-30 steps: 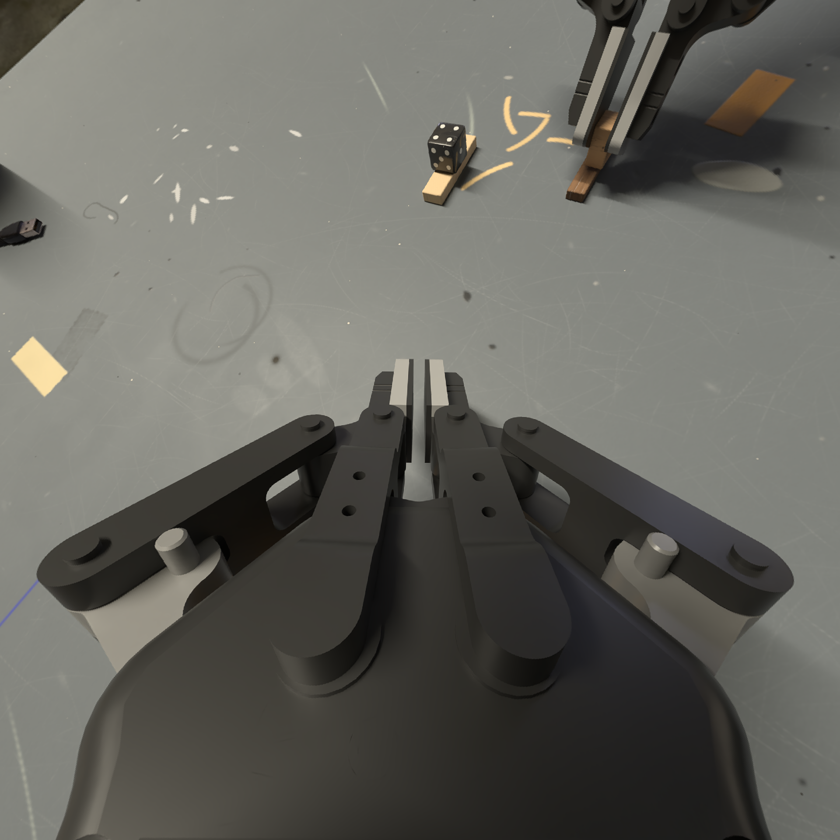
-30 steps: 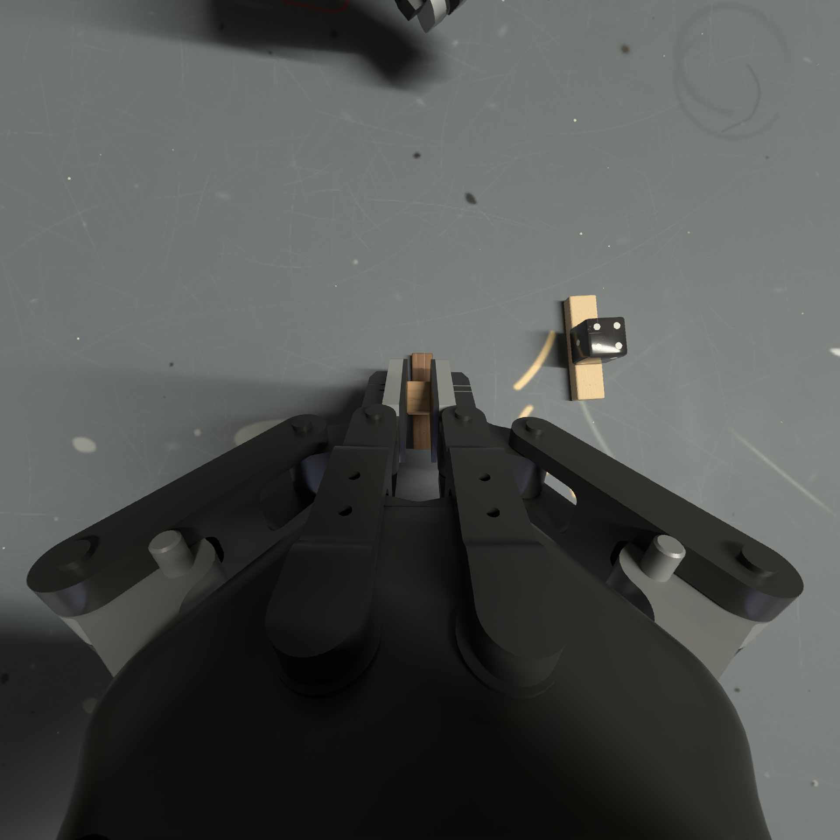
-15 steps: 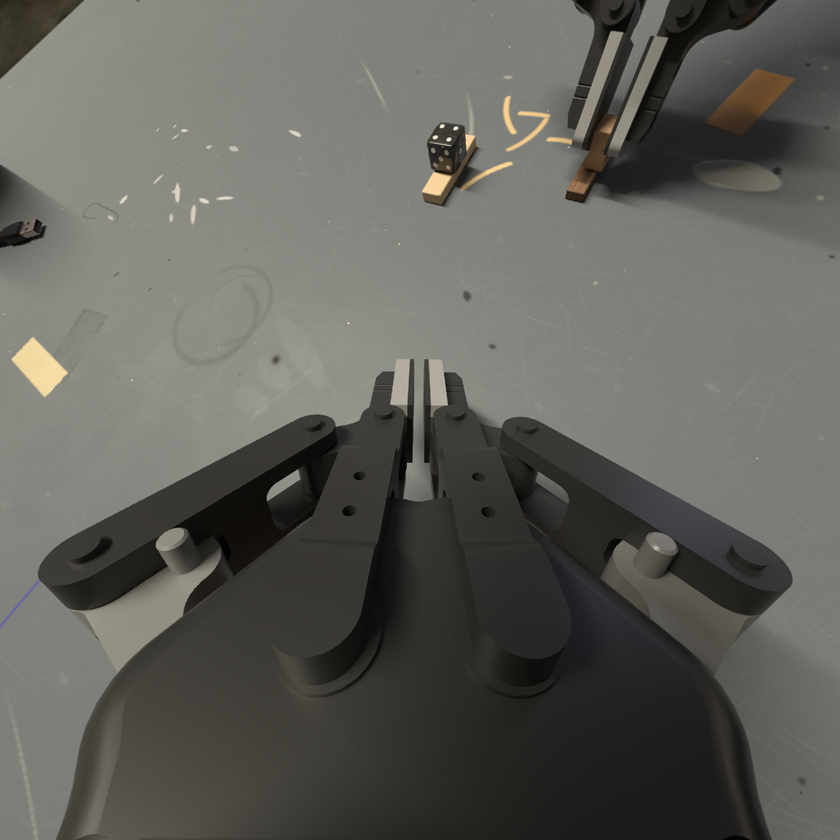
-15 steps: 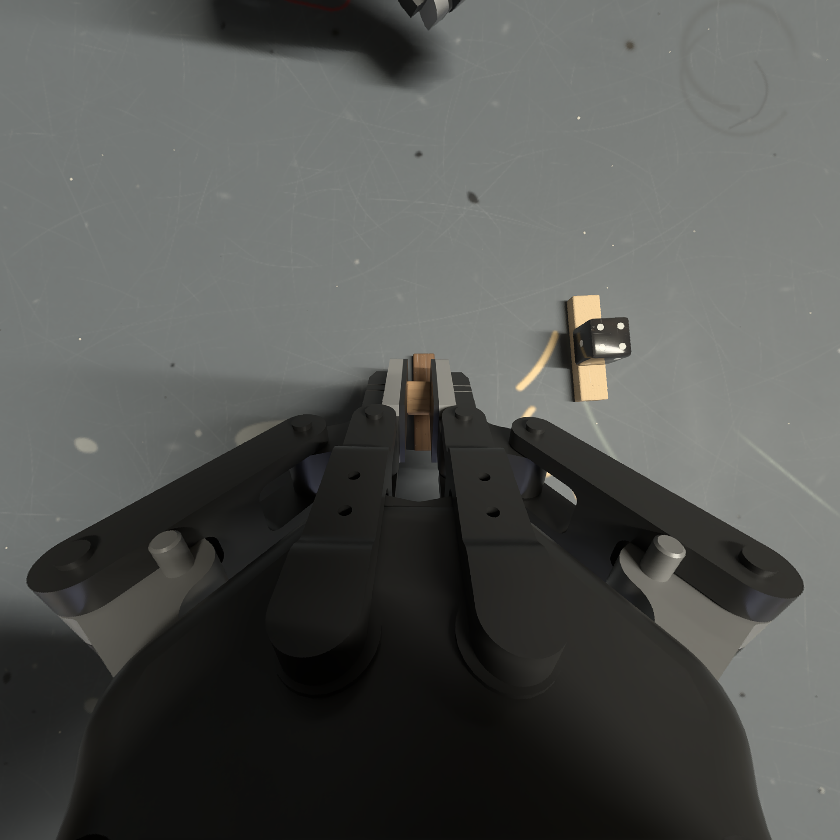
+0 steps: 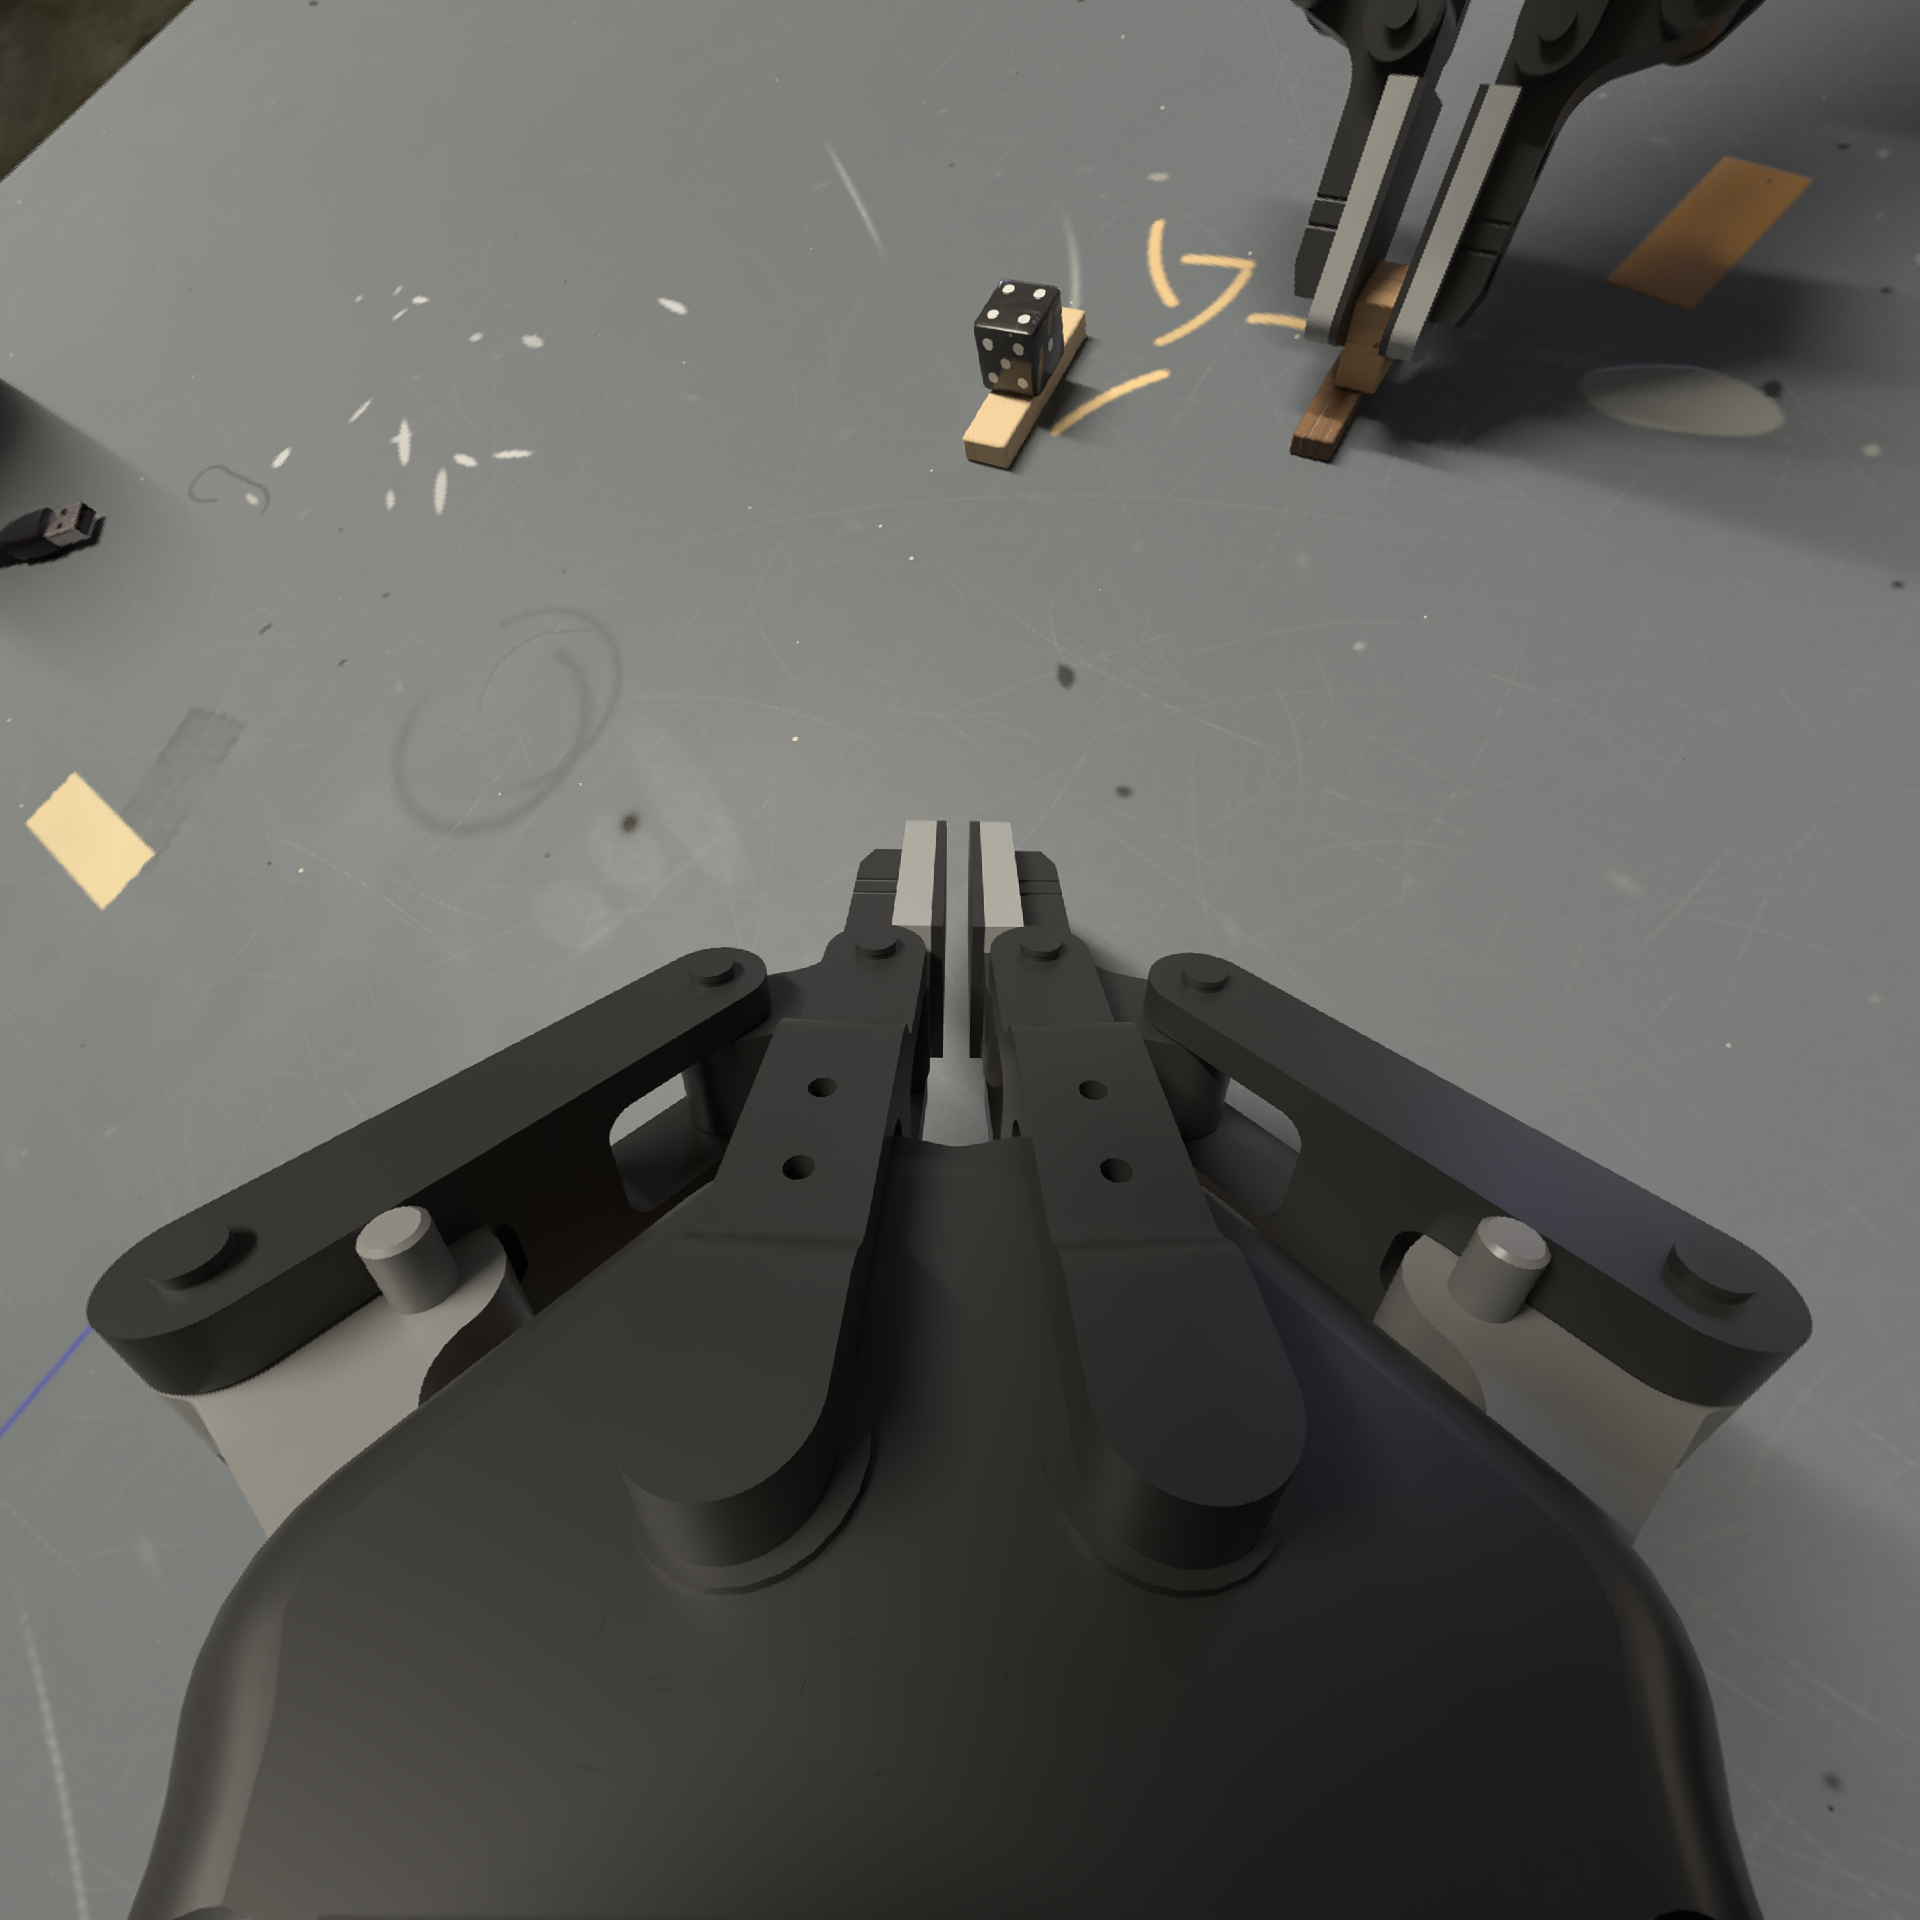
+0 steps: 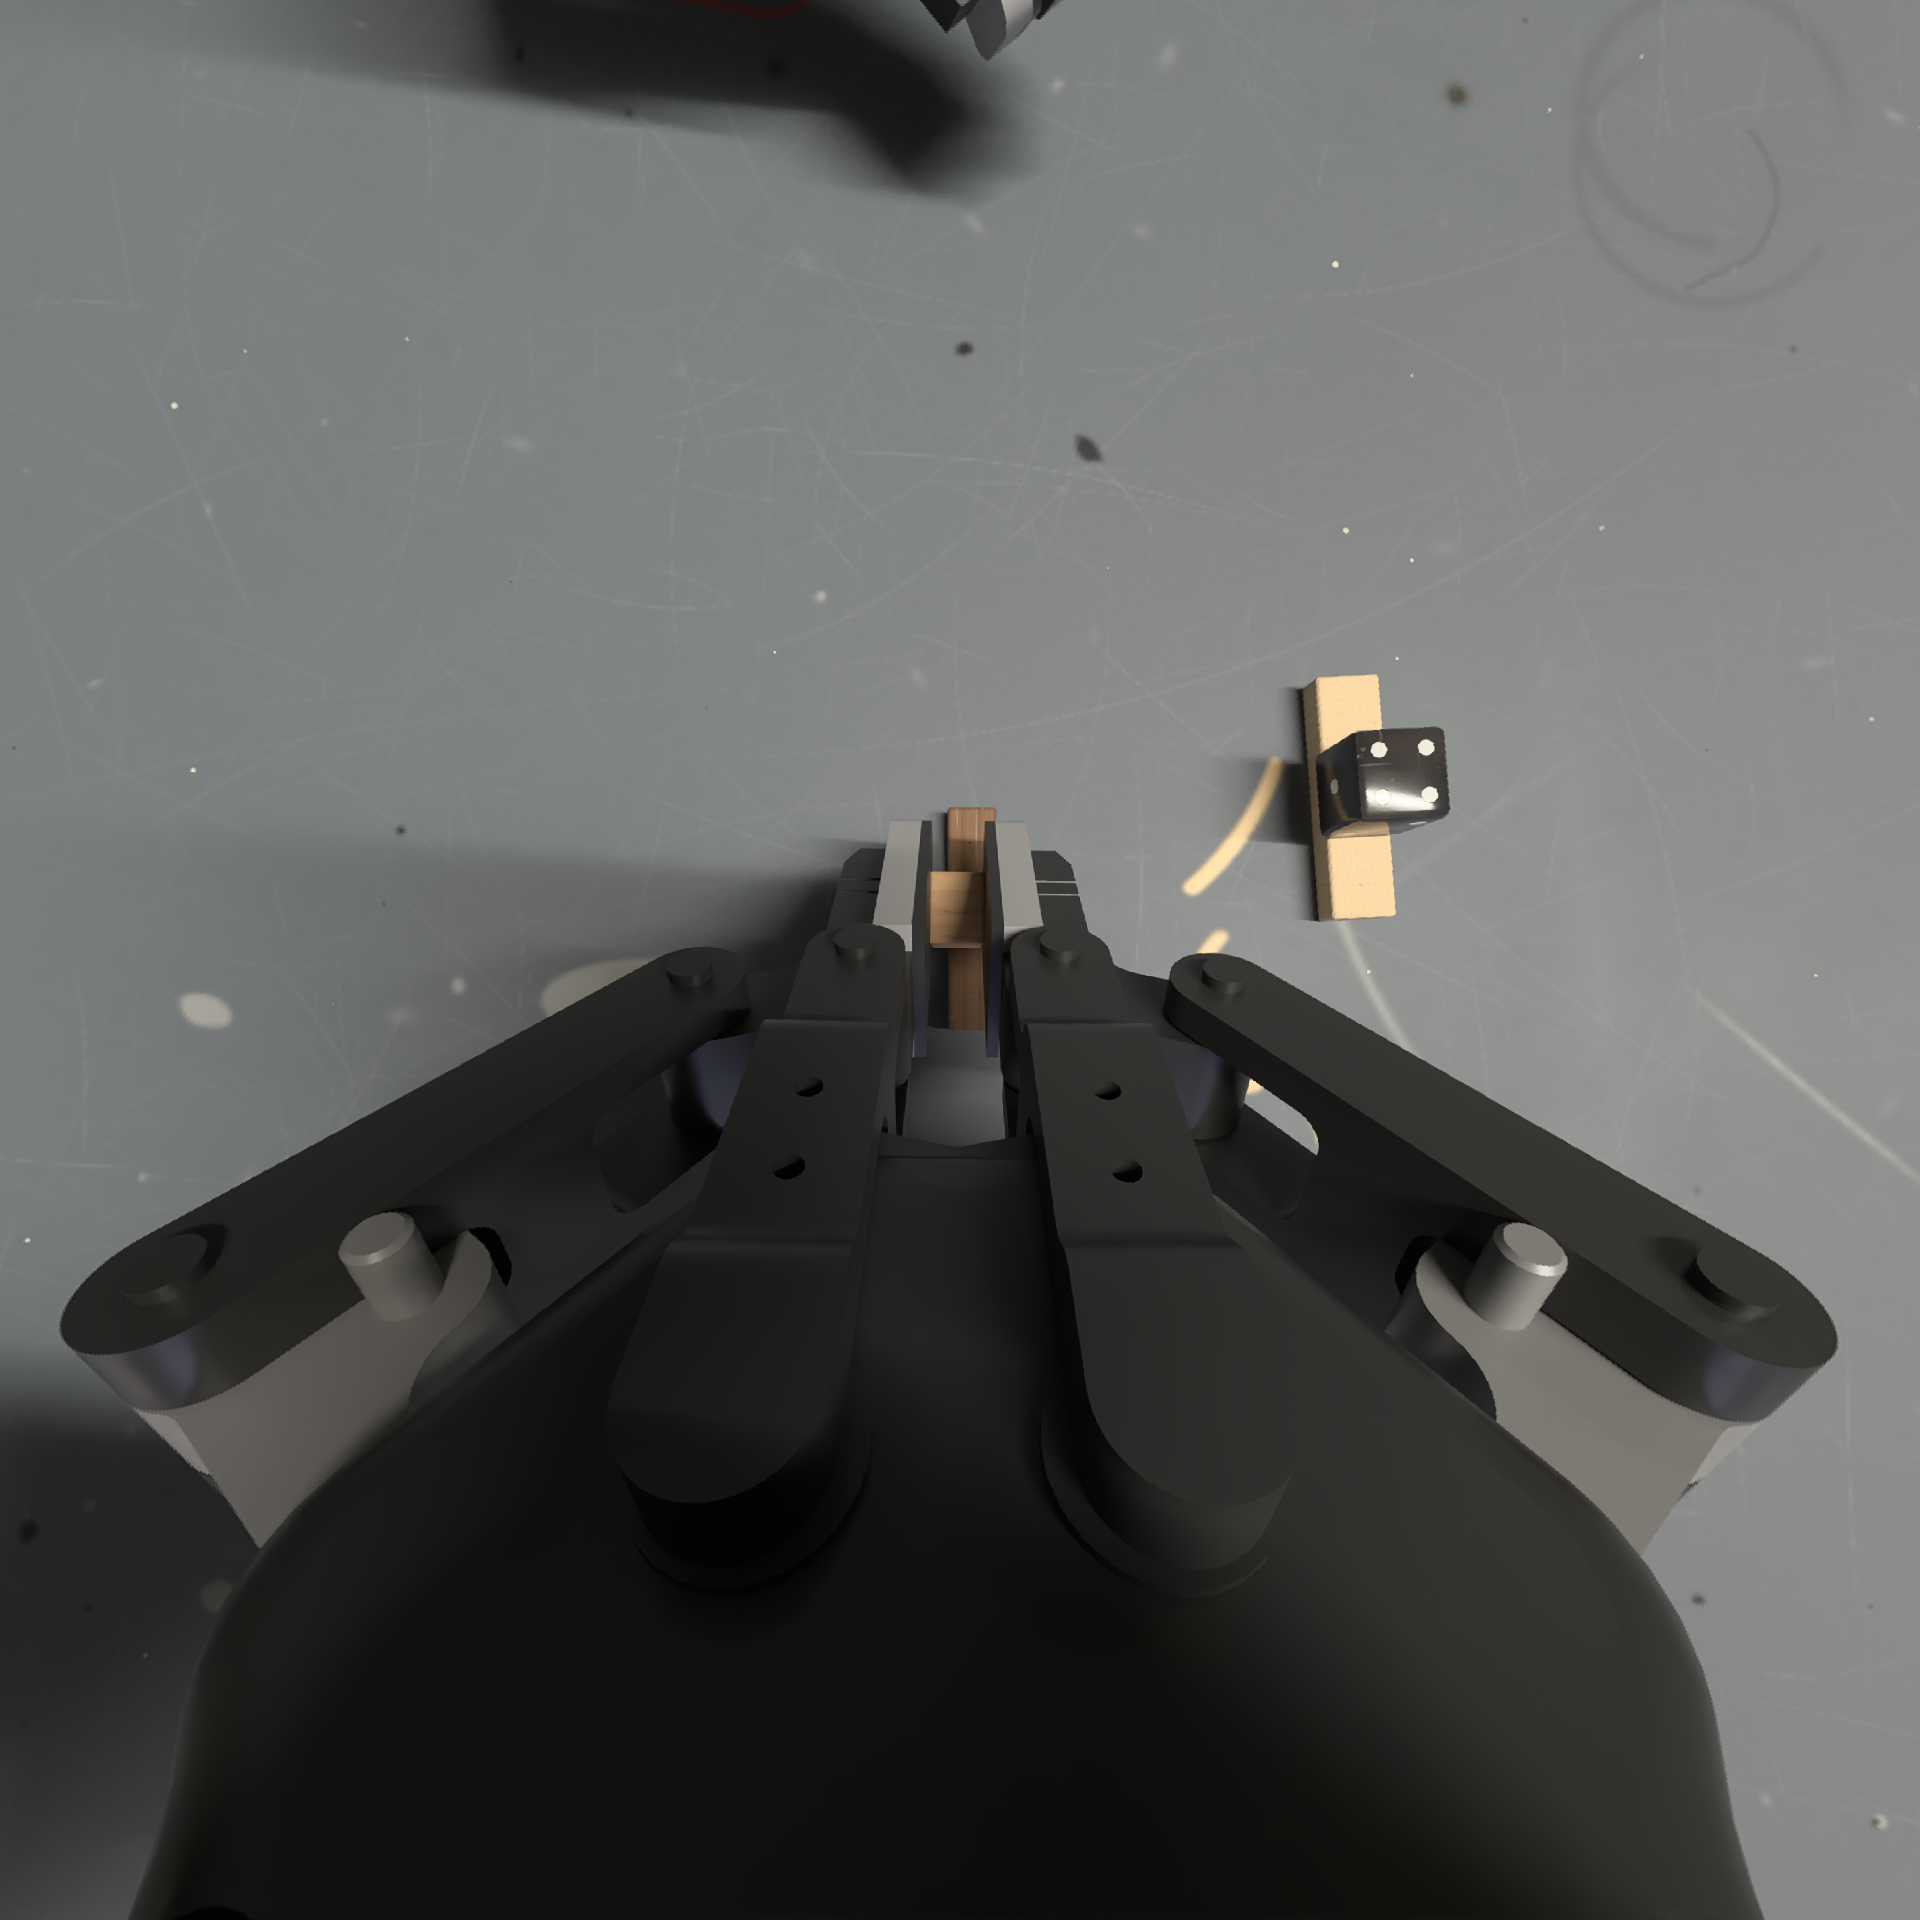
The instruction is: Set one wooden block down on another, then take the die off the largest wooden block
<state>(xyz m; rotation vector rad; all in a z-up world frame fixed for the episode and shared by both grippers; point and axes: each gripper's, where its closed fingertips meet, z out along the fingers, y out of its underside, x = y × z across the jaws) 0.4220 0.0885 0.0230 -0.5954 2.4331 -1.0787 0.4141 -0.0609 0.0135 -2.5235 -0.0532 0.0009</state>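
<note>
A black die [image 5: 1016,335] sits on a long pale wooden block [image 5: 1000,434] lying flat on the grey table; both also show in the right wrist view, the die [image 6: 1384,779] and the pale block [image 6: 1351,878]. My right gripper [image 6: 958,831] is shut on a small light-brown block [image 6: 954,906], held on top of a thin dark-brown block [image 6: 970,823]. The left wrist view shows this stack at the far right, the small block [image 5: 1374,312] over the dark block [image 5: 1322,426]. My left gripper [image 5: 958,831] is shut and empty, well short of the die.
A USB plug [image 5: 52,530] lies at the left edge. A tan patch [image 5: 88,842] and an orange-brown patch [image 5: 1709,234] are flat on the table. The table's edge [image 5: 42,114] runs at the far left. The left gripper's tips [image 6: 987,21] show far off.
My right gripper has come down very slightly with the small block. The left gripper, the die and the pale block have not moved.
</note>
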